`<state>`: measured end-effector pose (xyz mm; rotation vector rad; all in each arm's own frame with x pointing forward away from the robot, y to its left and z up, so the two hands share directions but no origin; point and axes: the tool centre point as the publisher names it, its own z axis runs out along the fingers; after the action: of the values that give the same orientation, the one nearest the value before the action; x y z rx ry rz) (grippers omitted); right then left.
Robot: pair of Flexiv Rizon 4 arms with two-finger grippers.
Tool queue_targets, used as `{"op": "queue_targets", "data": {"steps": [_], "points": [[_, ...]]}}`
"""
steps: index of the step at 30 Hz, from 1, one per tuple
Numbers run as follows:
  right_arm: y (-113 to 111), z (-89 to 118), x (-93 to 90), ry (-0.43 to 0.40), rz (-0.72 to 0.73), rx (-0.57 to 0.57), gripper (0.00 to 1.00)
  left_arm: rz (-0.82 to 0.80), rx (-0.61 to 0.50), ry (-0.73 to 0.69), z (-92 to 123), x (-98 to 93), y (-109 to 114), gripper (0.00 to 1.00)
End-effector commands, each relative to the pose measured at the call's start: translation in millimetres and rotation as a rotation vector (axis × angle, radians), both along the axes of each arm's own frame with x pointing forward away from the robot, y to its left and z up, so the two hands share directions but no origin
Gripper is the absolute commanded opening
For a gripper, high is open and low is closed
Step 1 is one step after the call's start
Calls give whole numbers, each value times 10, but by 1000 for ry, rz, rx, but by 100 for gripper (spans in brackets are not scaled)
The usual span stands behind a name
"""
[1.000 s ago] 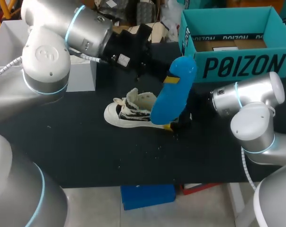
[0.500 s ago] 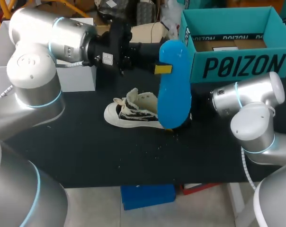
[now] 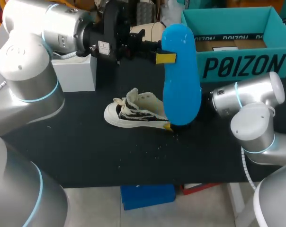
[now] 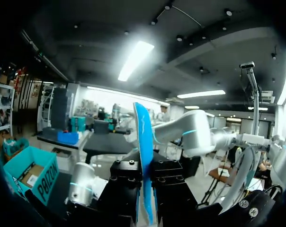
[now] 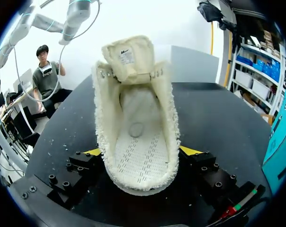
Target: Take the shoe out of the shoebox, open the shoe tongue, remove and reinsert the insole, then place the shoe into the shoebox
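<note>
A white sneaker stands upright on the black table, its tongue pulled open. In the right wrist view the shoe sits empty inside, heel end between my right gripper's two yellow tips, which press it from both sides. My left gripper is shut on the blue insole near its top and holds it upright in the air above the shoe's heel. In the left wrist view the insole stands edge-on between the left gripper's fingers.
The open teal shoebox stands at the back right of the table and shows in the left wrist view as the shoebox. A white box sits at the back left. Small crumbs dot the table in front of the shoe.
My left arm has lifted the blue insole up and back from the shoe and turned it upright. The shoe and the right arm have kept still.
</note>
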<state>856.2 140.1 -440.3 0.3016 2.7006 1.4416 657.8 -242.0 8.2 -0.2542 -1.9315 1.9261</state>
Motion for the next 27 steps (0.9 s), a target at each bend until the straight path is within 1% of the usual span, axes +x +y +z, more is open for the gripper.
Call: {"op": "queue_targets", "data": {"steps": [1,10,15,16,18,19,21,23,27], "points": [[5,-13,9,2,0,0,0,-16,-32,10,66,-109,-158,0],[5,-13,9,2,0,0,0,-83,-114,9,433,-498,-215,0],[5,-13,9,2,0,0,0,-79,-163,4,601,-671,-203,0],[5,-13,9,2,0,0,0,-66,-164,-7,623,-695,-194,0],[5,-13,9,2,0,0,0,-72,-185,13,651,-733,-171,0],[5,-13,9,2,0,0,0,-54,-156,2,647,-742,-162,0],[5,-13,9,2,0,0,0,-62,-164,21,645,-754,-149,0],[5,-13,9,2,0,0,0,-44,-144,10,650,-768,-140,0],[5,-13,9,2,0,0,0,-45,-148,17,651,-774,-136,0]]}}
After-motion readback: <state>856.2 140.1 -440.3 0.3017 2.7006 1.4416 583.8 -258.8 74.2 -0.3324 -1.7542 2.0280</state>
